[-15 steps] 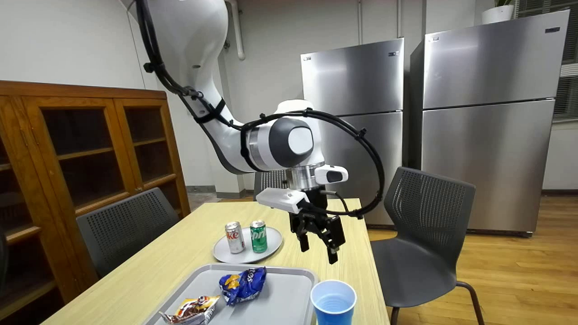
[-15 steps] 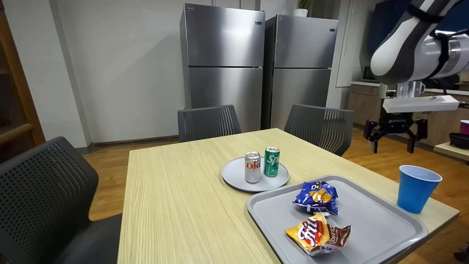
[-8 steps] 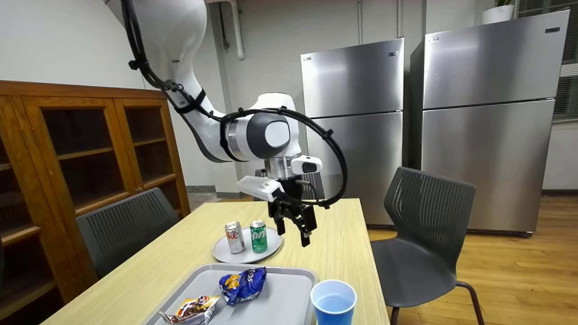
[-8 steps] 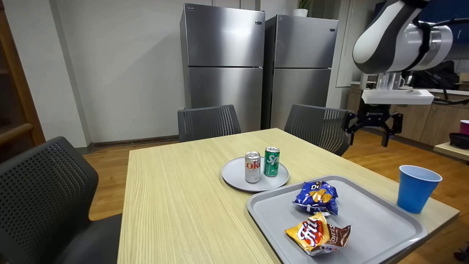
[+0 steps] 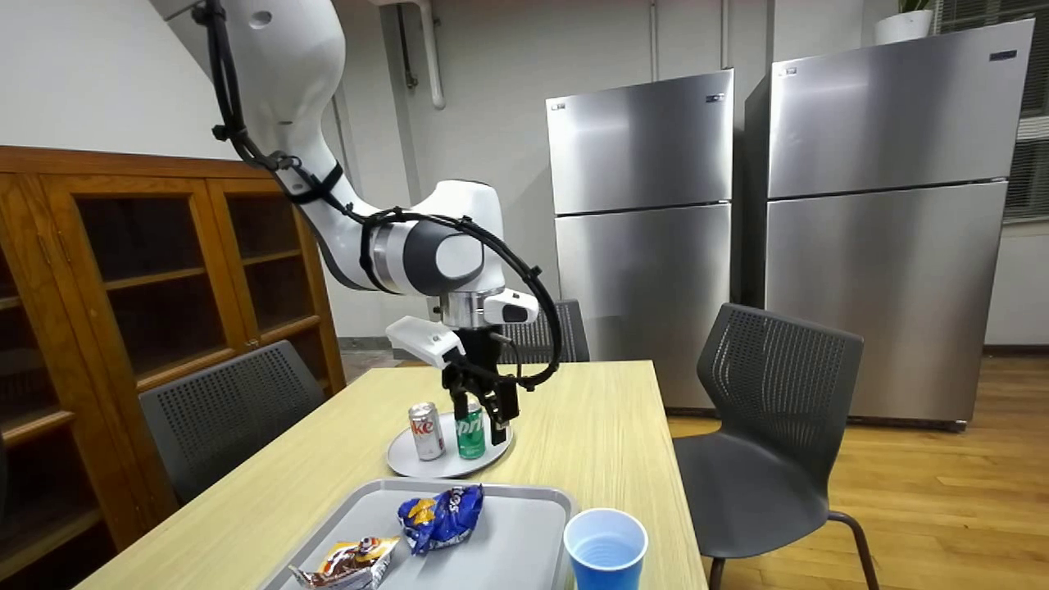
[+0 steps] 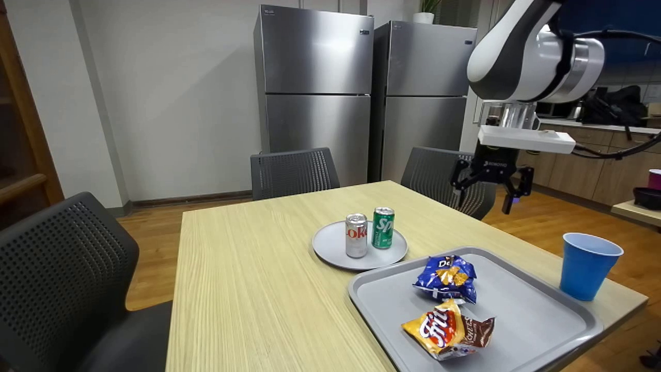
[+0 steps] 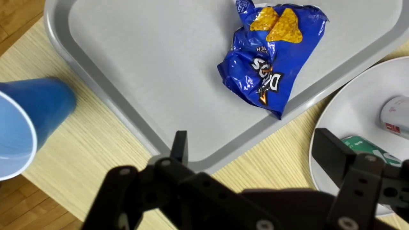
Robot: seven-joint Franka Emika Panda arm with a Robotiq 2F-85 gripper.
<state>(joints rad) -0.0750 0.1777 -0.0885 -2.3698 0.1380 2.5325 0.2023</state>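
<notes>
My gripper (image 6: 484, 203) is open and empty, in the air above the table. In the wrist view its fingers (image 7: 255, 148) are wide apart over the gap between a grey tray (image 7: 153, 57) and a grey round plate (image 7: 338, 118). A green Sprite can (image 6: 382, 230) and a silver Coke can (image 6: 356, 237) stand on the plate. In an exterior view the gripper (image 5: 479, 424) partly covers the Sprite can (image 5: 470, 441); in the wrist view a finger partly hides it. A blue Doritos bag (image 7: 274, 64) and an orange-brown Fritos bag (image 6: 444, 330) lie on the tray.
A blue cup (image 6: 586, 268) stands upright beside the tray near the edge of the wooden table (image 6: 268, 289). Dark chairs (image 5: 774, 442) surround the table. Two steel refrigerators (image 6: 317, 77) and a wooden cabinet (image 5: 147, 270) stand behind.
The arm and open gripper have moved left in both exterior views, rising at first in one stretch, and are now before the Sprite can in an exterior view. The objects have not moved.
</notes>
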